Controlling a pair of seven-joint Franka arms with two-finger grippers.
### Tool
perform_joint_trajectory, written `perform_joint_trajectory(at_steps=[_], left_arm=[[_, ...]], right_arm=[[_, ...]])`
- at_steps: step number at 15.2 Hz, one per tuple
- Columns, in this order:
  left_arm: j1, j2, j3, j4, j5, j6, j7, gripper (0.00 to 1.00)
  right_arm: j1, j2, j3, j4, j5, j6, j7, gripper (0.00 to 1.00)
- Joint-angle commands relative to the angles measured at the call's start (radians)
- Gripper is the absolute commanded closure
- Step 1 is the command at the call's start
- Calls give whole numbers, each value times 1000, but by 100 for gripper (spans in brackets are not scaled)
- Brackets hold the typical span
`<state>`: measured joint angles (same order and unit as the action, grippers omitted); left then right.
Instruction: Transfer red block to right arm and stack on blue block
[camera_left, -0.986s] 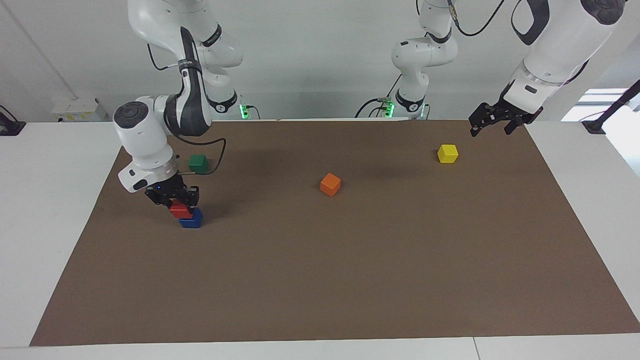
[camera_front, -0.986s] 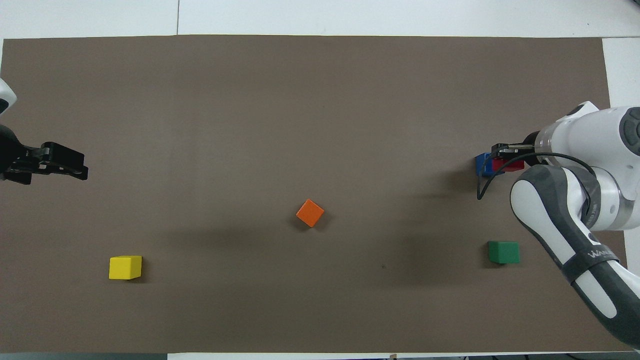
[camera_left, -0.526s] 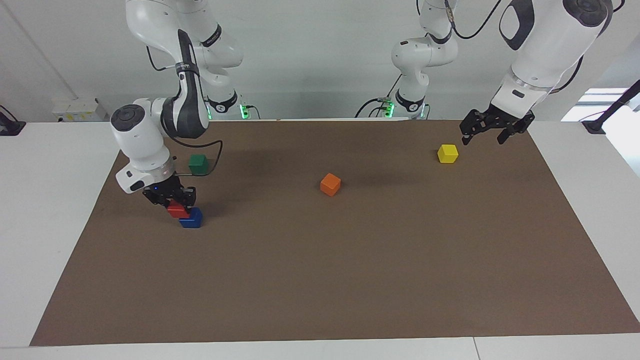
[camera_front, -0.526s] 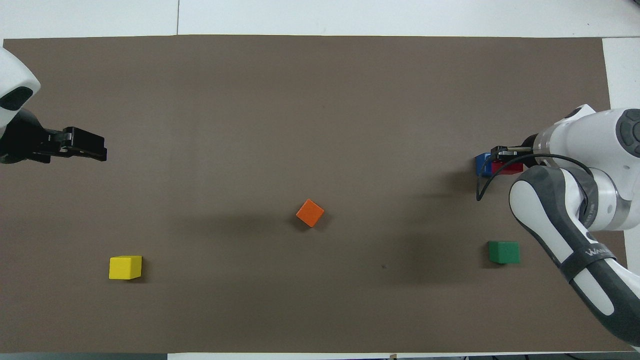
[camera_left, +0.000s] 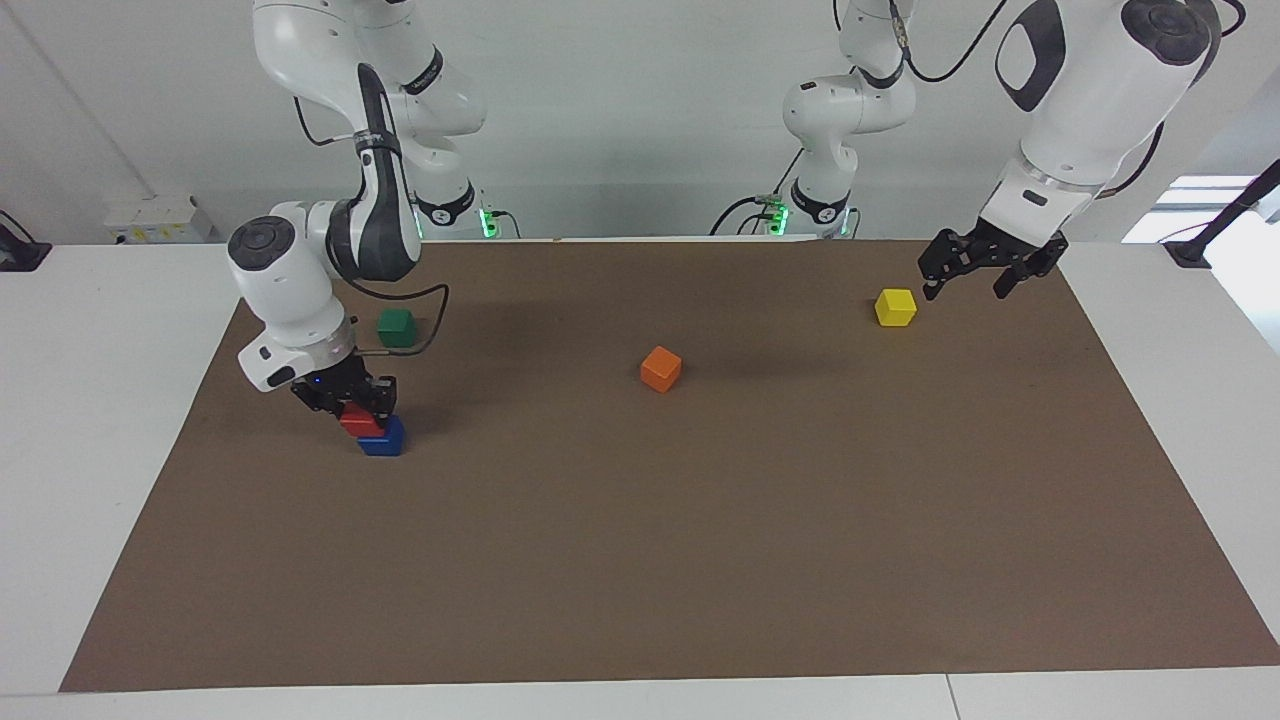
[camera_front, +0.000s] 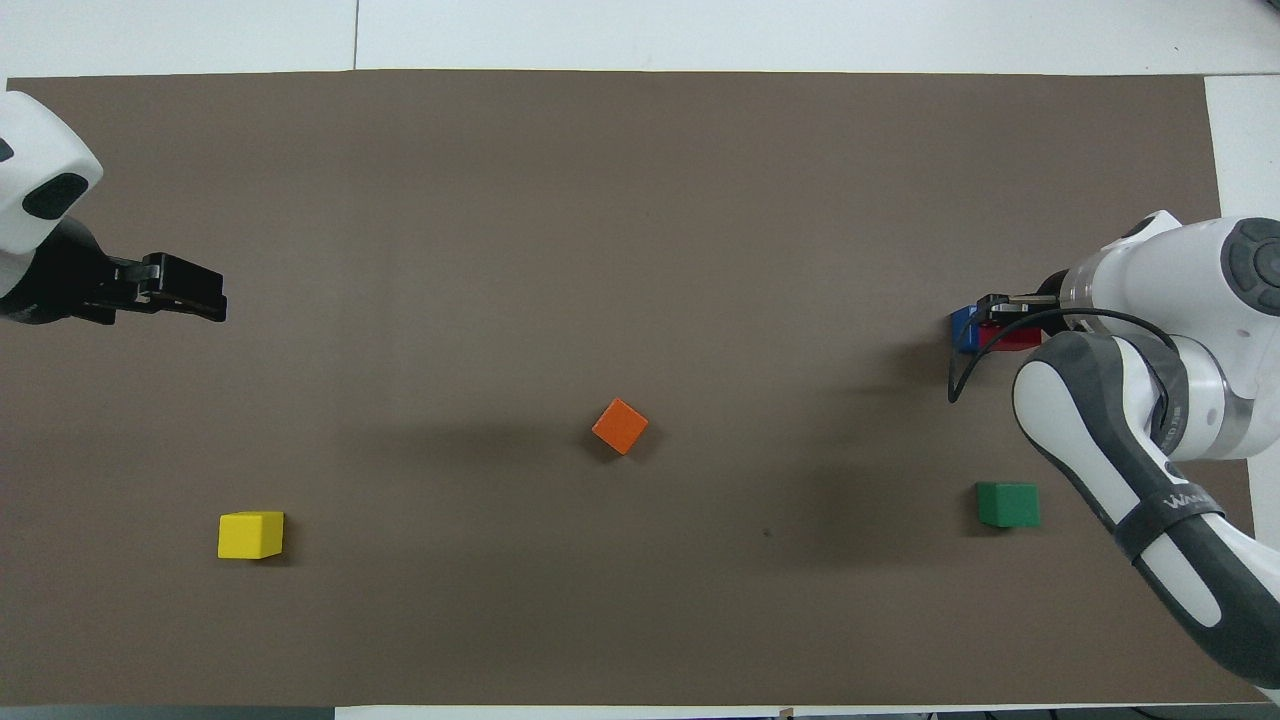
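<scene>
Red block (camera_left: 355, 418) clamped in right jaws over blue block (camera_left: 384, 438), contact unclear overhead; left jaws open.

One camera sat high across the table and faced the robots, far enough back to take in the whole brown mat (camera_left: 700, 560), both arm bases and the wall. The other hung high above the robots' own end and looked steeply down and forward — its frame was almost wholly mat (camera_front: 640, 200). The two were half a turn apart; both shared the mat and its cubes, such as the orange cube (camera_left: 661, 369) (camera_front: 620, 426) — the overhead seemed slightly closer.
</scene>
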<state>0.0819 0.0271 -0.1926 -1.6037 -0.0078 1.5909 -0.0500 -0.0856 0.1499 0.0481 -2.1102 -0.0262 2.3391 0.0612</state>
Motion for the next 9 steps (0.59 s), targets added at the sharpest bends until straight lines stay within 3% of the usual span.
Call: perform_joint_trajectory(at_steps=[1,9], left_arm=[[-5,-15,4,-16,26,-12,-13,0],[-5,-16,12,-16,28,-17,-13,0]], right_arm=[[-6,-4,9,-10,0,20,0,100],[-2,-4,9,-8,0,22,-3,100]])
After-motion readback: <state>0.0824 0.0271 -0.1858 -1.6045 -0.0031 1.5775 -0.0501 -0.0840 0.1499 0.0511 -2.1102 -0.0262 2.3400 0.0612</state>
